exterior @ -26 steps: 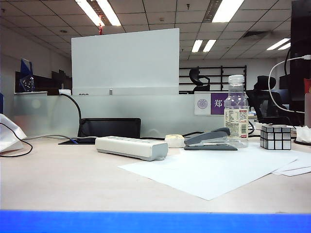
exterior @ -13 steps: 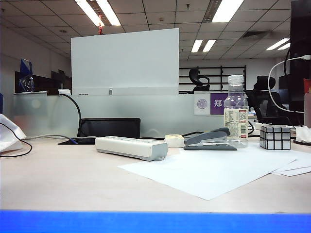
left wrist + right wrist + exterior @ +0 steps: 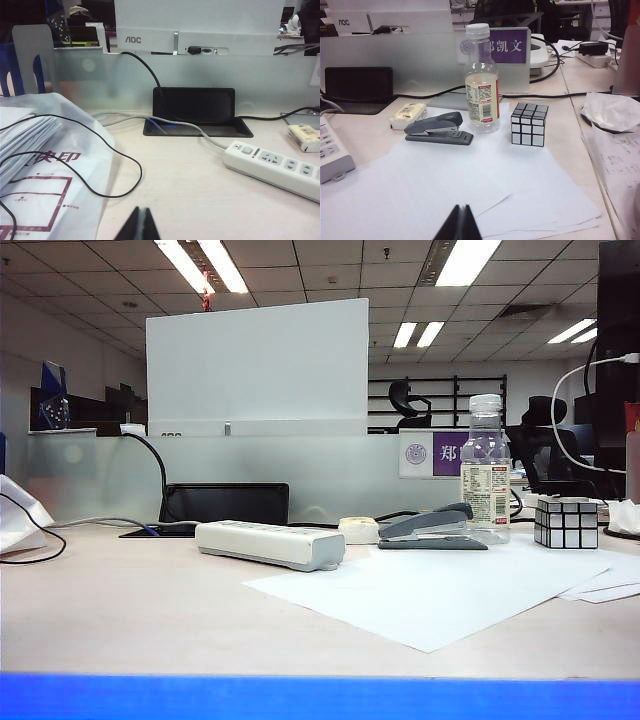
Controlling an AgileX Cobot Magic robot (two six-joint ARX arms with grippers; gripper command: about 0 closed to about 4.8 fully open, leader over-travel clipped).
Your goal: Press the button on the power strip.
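A power strip lies on the bench, left of a stapler. Only the left wrist view shows its button. Left pincer and right pincer, both clenched and empty, appear only in wrist views.

The left gripper shows only as dark fingertips pressed together at the bottom centre of its wrist view, touching nothing. The right gripper looks the same at the bottom centre of its view, tips closed, holding nothing. Neither arm appears in the exterior view.
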